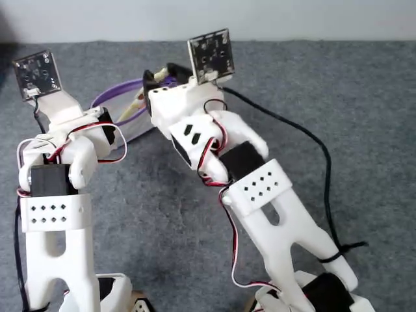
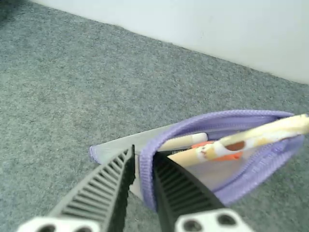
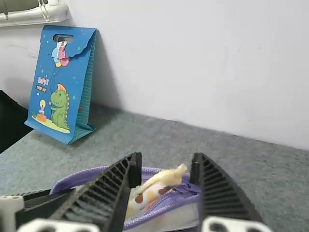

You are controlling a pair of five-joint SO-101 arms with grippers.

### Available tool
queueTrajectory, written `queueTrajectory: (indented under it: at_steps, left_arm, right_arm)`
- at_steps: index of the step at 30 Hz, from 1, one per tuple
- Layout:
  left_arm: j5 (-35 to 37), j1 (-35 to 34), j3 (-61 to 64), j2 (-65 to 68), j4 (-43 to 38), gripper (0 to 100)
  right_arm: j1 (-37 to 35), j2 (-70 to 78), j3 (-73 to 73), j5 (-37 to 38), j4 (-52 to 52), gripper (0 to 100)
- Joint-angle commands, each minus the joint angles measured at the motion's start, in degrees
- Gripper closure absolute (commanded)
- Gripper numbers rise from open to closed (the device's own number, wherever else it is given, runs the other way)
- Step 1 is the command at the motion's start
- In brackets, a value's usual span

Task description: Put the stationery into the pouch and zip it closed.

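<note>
I see a grey, felt-like mat [image 1: 364, 97] covering the table and running back to a plain white wall [image 1: 292, 19]. On my right wrist camera a blue gift bag [image 3: 63, 82] with a cartoon dinosaur stands on the mat, leaning against that wall. Higher up, a white ledge [image 3: 29, 12] juts out. A dark shape [image 3: 8, 123] sits beside the bag; I cannot tell what it is. The light is soft and even.

purple pouch [image 2: 227, 117] lying unzipped, cream spotted pen [image 2: 260, 133] sticking out
</note>
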Motion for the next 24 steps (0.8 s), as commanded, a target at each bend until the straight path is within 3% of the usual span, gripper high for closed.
queueTrajectory:
  at_steps: [1,9,15,24]
  left_arm:
    - [-0.7,0.26,-0.92,-0.88,-2.02,99]
    - [-0.7,0.26,-0.92,-0.88,-2.02,99]
    - [-0.7,0.18,-0.92,-0.88,-2.02,99]
    - [-0.7,-0.09,-1.01,-0.88,-2.02,99]
  right_arm:
    - [0.84,-1.89,-3.6,-0.7,1.27,79.7]
    - [-0.84,6.64,-5.98,-5.8,-0.04,81.4]
    - [-4.62,12.0,-8.44,-5.71,-0.31,99.6]
    - [-4.88,9.89,-11.16,-3.16,0.22,99.1]
